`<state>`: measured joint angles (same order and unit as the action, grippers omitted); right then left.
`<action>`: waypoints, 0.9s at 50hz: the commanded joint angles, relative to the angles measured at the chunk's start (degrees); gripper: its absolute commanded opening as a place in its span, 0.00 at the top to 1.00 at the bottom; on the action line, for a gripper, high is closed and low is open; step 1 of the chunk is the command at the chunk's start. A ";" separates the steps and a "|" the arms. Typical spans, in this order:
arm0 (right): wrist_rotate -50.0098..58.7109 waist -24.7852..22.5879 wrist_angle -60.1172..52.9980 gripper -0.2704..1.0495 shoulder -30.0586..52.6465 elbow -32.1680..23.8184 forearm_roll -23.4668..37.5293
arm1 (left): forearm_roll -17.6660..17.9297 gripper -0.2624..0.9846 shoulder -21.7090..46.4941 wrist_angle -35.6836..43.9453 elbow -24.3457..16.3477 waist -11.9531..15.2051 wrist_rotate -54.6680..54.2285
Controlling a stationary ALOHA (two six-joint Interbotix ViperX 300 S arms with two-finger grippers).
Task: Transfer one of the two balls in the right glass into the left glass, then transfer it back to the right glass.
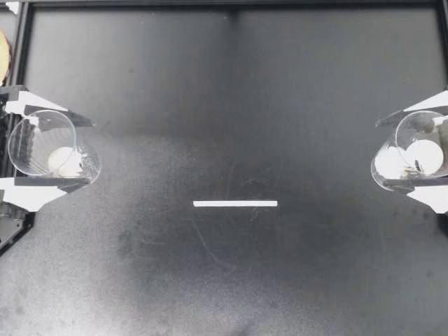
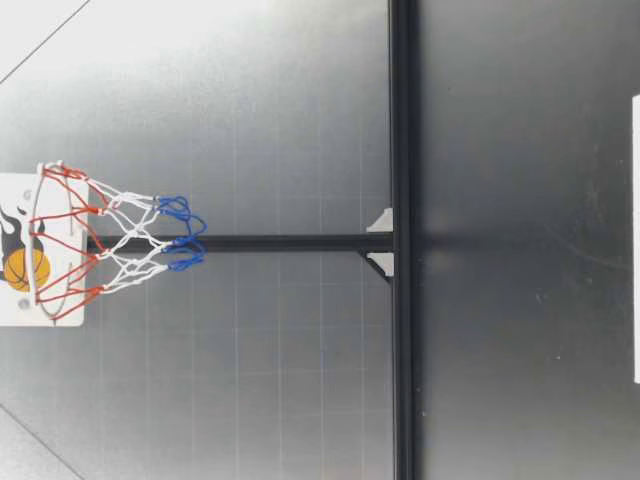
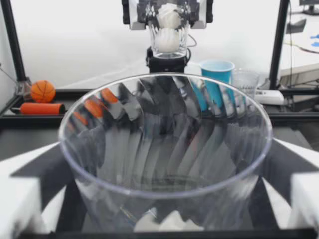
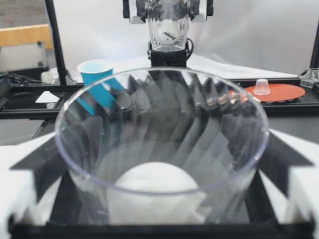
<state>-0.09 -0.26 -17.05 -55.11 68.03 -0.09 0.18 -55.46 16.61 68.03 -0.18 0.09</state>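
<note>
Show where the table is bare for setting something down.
Bare: the table between left glass and right glass, around the white strip. Crowded: only the side edges, where left gripper and right gripper hold them.

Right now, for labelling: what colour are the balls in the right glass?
White; two round balls in the clear plastic glass, best in the top view.

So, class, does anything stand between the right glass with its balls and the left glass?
Nothing visible does. Between the right glass and the left glass the table holds only a flat white strip, likely too low to block a held glass.
</note>
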 commanded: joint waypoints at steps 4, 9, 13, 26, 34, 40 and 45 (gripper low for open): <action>0.44 0.18 -0.70 0.85 1.05 -1.23 0.18 | 0.00 0.89 2.02 2.46 -0.79 -0.53 0.79; 1.41 0.18 -0.70 0.74 2.64 -1.67 0.00 | 0.00 0.83 4.83 2.20 -1.23 -0.53 1.14; 2.20 0.09 -0.79 0.54 4.48 -2.20 0.09 | -0.18 0.71 7.73 2.37 -1.85 -0.53 1.05; 1.85 0.35 -1.67 0.24 9.76 -4.83 0.18 | -0.09 0.06 14.68 2.90 -4.92 -0.62 0.18; 1.49 1.32 -2.46 0.24 10.81 -5.36 0.18 | -0.09 0.18 17.23 3.25 -5.89 -0.62 0.79; 1.32 2.64 -2.99 0.24 11.07 -5.36 0.18 | -0.09 0.18 18.28 4.57 -6.33 -0.62 0.70; 1.32 4.31 -3.25 0.24 11.60 -5.63 0.18 | -0.09 0.18 19.25 6.24 -6.59 -0.62 0.70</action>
<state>1.23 2.72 -19.51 -43.86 64.34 0.00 0.18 -36.74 21.18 63.11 -0.62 0.79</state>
